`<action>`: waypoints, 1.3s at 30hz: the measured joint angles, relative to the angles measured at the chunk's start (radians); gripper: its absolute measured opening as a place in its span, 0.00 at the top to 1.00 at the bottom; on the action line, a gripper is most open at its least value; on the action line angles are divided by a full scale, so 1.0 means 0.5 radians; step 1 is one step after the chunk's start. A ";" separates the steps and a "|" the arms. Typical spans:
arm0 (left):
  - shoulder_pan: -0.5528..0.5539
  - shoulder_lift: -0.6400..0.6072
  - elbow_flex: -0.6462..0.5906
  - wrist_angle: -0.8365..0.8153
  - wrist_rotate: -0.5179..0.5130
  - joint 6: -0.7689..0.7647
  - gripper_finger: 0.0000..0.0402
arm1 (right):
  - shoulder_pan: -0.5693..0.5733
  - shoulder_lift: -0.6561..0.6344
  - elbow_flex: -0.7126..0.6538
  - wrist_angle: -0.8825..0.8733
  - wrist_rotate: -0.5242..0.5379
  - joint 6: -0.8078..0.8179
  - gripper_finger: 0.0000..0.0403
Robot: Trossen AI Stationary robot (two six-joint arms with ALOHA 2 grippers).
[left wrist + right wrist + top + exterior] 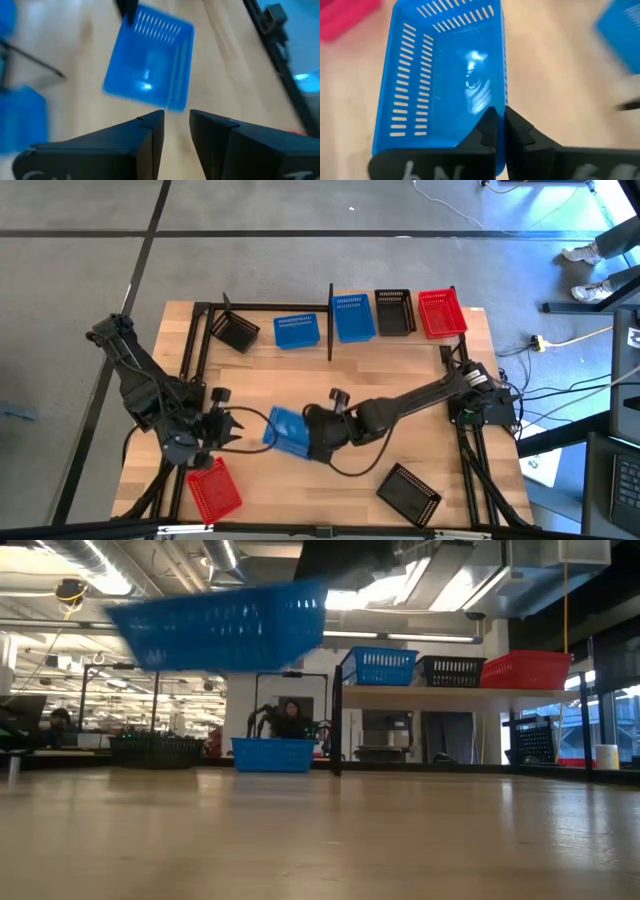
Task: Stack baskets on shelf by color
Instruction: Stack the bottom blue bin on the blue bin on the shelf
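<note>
Handling judgement first: the held blue basket [287,431] looks like thin moulded plastic, so probably light, fairly stiff along the rim, a bit flexy in the slotted walls, and smooth enough to slip or swing in a narrow pinch. Best hold is a rim wall, which is where the right gripper [499,131] has it: fingers closed on one long-side wall, one finger inside, one outside. The low view shows it lifted clear of the tabletop [330,492] and tilted (single-wall pinch, so I'd expect it to pivot if moved fast).

Left gripper [176,125] sits just beside that basket on the side away from the right gripper, fingers apart, holding nothing.

Looks: rectangular, open top, solid glossy floor, rows of vertical slots in the walls.

Relative to the shelf: a blue basket [353,317], a black basket [394,312] and a red basket [441,313] sit side by side on it. Another blue basket [296,331] and a black one [236,331] lie just beside it on the tabletop. A red basket [214,489] and a black basket [409,494] lie well apart from it, at the tabletop's opposite edge.
</note>
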 joint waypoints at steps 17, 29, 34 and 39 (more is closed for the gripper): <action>0.113 0.126 0.002 0.175 -0.512 1.057 0.79 | -0.179 -0.002 0.503 -0.388 0.334 -0.071 1.00; 0.344 0.214 0.002 0.151 -0.342 1.088 0.79 | -0.209 -0.001 0.503 -0.392 0.334 -0.125 1.00; 0.421 0.214 0.002 0.142 -0.295 1.126 0.79 | -0.213 0.001 0.503 -0.392 0.347 -0.125 1.00; 0.490 0.214 0.002 0.129 -0.200 1.134 0.79 | -0.219 0.001 0.503 -0.392 0.347 -0.126 1.00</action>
